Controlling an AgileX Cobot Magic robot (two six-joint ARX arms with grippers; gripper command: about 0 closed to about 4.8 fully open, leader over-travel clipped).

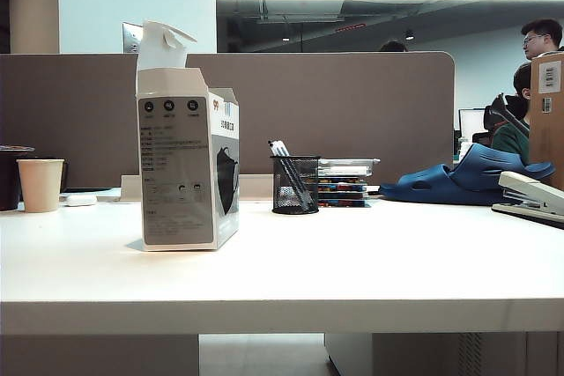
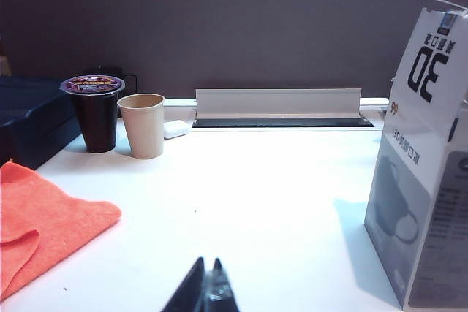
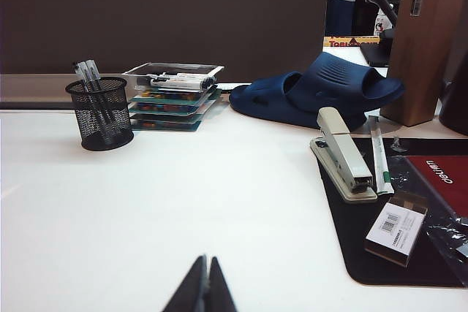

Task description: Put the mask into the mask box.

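The mask box (image 1: 188, 165), a tall white and grey carton printed with a black mask picture, stands upright on the white table (image 1: 370, 261), its white top flaps (image 1: 164, 44) raised. In the left wrist view the mask box (image 2: 428, 173) shows its "3D" text, off to one side and ahead of my left gripper (image 2: 208, 262). That gripper is shut and is held level well above bare table, holding nothing. My right gripper (image 3: 206, 259) is also shut and empty, over bare table well short of the stapler. The mask is not in view. Neither gripper appears in the exterior view.
A paper cup (image 2: 143, 125), a dark lidded cup (image 2: 93, 111) and an orange cloth (image 2: 44, 217) lie on the left side. A mesh pen holder (image 3: 100, 113), stacked trays (image 3: 172, 96), blue slippers (image 3: 322, 89), a stapler (image 3: 344, 155), a black mat (image 3: 387, 261) and a brown cardboard box (image 3: 428, 42) are on the right.
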